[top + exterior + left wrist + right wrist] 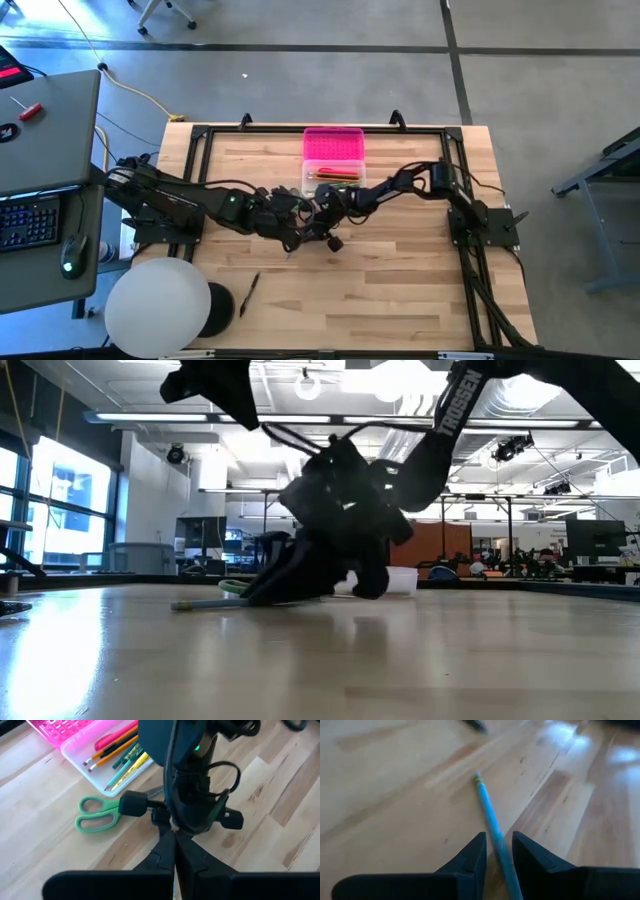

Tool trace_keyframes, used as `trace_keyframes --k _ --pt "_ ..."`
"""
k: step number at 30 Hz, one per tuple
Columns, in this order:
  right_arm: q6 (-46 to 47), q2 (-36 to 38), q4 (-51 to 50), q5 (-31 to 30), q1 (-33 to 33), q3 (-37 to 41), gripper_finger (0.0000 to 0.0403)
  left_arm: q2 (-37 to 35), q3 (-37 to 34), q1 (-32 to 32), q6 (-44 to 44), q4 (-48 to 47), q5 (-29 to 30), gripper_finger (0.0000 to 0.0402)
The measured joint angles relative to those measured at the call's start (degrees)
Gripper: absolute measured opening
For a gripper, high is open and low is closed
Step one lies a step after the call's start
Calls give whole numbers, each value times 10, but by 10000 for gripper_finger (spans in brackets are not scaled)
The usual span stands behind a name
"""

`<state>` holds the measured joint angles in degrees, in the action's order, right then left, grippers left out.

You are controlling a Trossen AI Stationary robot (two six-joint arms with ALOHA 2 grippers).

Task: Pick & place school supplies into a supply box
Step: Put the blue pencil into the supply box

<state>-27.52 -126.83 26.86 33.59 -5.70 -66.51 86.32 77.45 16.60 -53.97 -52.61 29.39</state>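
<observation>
Pale wood worktop (400, 290) carries the supply box (333, 160), its pink lid thrown back and pencils in the clear base, with both pincers crowded just in front of it. Right pincer (495, 851) straddles a blue pencil (487, 817) and should clench squarely before lifting toward the box, while the left pincer (174, 852) sits clenched and empty near the green-handled scissors (100, 812). "TROSSEN" reads along one arm in the low view.

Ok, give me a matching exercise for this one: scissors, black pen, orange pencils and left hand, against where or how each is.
1 scissors
2 black pen
3 orange pencils
4 left hand

a shut
b inside the clear tray
c flat on the table beside the tray
d alone near the white dome

Pairs: 1-c, 2-d, 3-b, 4-a
</observation>
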Motion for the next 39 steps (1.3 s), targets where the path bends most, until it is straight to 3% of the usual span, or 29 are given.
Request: trace_keyframes --k 10,16,20,26,30,34,39 --pt "-43 -41 2 23 -3 8 64 0 0 0 1 -3 -3 45" --pt "-45 -41 6 -2 12 28 9 0 0 0 1 1 -3 37" --pt "-24 -39 8 -41 24 31 13 0 0 0 -2 2 -3 35" --pt "81 17 -22 -50 30 34 7 0 0 0 -3 5 -3 35" --pt "87 87 -67 -25 29 59 4 0 0 0 -4 6 -4 34" --pt "73 194 -56 -101 28 123 6 0 0 0 -5 7 -4 39" --pt "44 346 -58 -295 17 237 3 0 0 0 -5 18 -4 39"
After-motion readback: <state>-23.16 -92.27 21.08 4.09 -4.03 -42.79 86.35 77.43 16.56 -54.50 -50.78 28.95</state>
